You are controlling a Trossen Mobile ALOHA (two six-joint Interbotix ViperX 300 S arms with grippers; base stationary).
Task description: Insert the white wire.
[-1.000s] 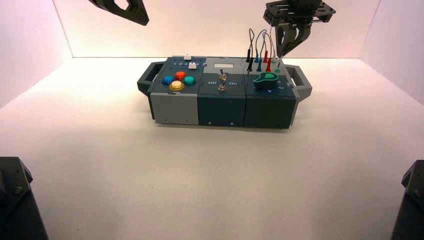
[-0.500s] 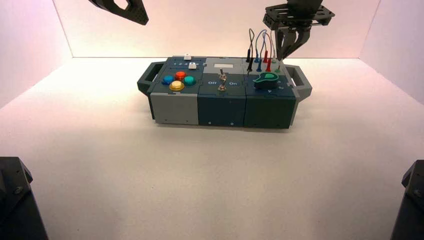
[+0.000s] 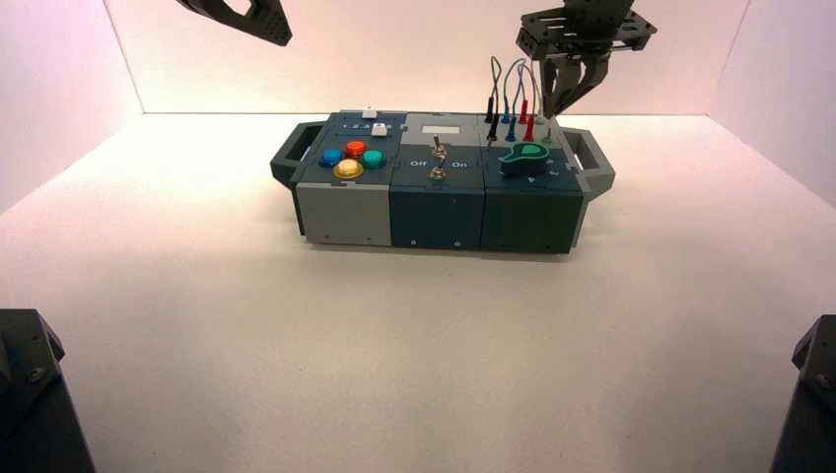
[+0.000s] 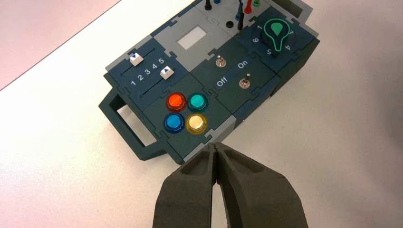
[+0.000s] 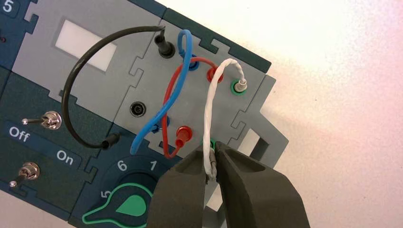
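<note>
The white wire [image 5: 209,109] arches over the grey socket panel at the box's right end [image 3: 532,197]. One white plug sits in a far green socket [image 5: 241,87]. My right gripper [image 5: 212,149] is shut on the wire's other end, its bare metal tip between the pads, just over a second green socket [image 5: 214,143] whose rim peeks out at the fingertips. In the high view the right gripper [image 3: 555,106] points down at the box's rear right corner. My left gripper [image 4: 216,146] is shut on nothing and hangs high at the back left [image 3: 242,18].
A black wire [image 5: 76,85], a blue wire [image 5: 183,47] and a red wire [image 5: 167,114] arch beside the white one. The green knob [image 5: 126,206] and two toggle switches [image 5: 50,119] lie close by. Four coloured buttons [image 4: 186,112] and two sliders [image 4: 149,66] occupy the box's left end.
The right gripper has come down very slightly above the sockets, still holding the wire end. The left arm has not moved.
</note>
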